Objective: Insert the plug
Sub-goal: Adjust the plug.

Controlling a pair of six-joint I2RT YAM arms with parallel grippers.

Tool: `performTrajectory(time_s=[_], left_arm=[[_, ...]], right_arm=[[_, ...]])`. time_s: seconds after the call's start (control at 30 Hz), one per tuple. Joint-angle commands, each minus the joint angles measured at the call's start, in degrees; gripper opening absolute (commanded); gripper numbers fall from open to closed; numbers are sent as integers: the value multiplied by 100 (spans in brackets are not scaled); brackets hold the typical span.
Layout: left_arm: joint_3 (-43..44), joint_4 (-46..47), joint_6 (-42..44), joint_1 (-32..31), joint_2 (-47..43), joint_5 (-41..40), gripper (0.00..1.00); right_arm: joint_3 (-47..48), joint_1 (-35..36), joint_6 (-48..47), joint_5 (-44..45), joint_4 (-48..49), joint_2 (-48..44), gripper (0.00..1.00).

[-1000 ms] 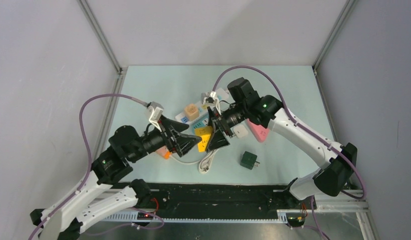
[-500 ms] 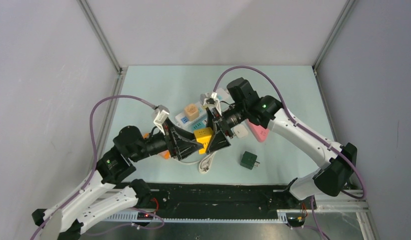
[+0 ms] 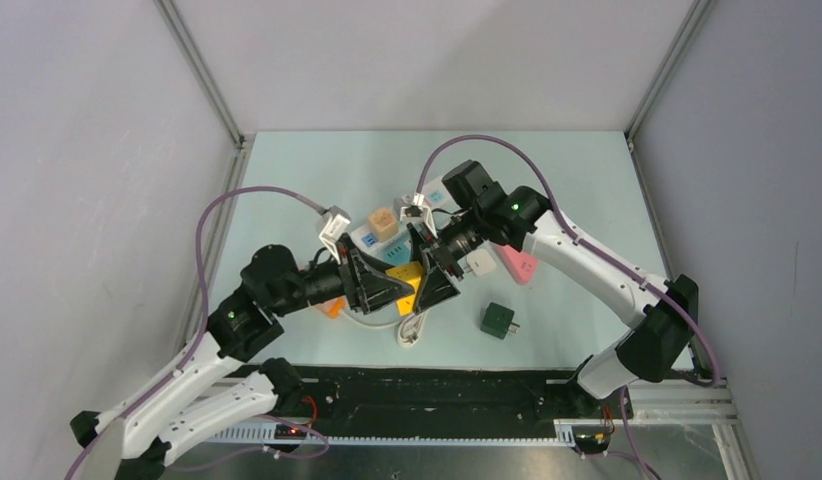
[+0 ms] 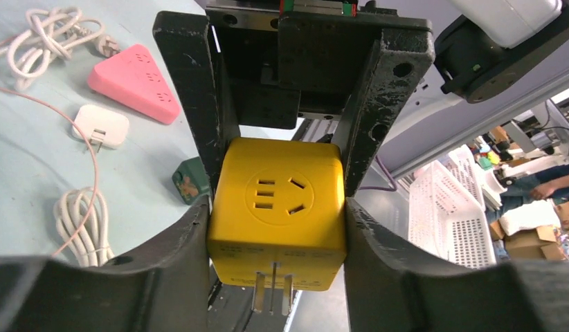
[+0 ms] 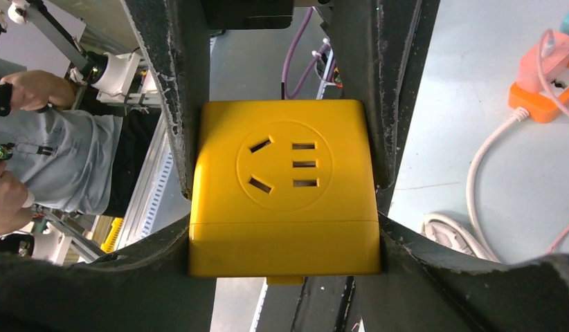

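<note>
The yellow cube plug [image 3: 408, 276] hangs above the middle of the pale green table [image 3: 317, 170]. The left tool [image 4: 276, 207] clenches two of its sides, and the right tool [image 5: 283, 228] grasps it from the opposite end. Grey walls [image 3: 87, 150] enclose the table. A pink power strip [image 3: 517, 265] and a dark green plug [image 3: 499, 320] lie on the table's right side.
</note>
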Motion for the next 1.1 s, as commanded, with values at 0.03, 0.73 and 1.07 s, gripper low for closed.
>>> performTrajectory(time_s=[0.03,0.73,1.07], left_arm=[[-144,411,-101,75,-21,173,16],[-188,924,-218,98,-781,-1542,0],[-254,934,-252,102,-848,-1714,0]], right_arm=[[263,-91,19,-67,-5,38,0],[-1844,-156,5272,779,6150,-661,68],[-1930,-181,5714,997,6594,-681,74]])
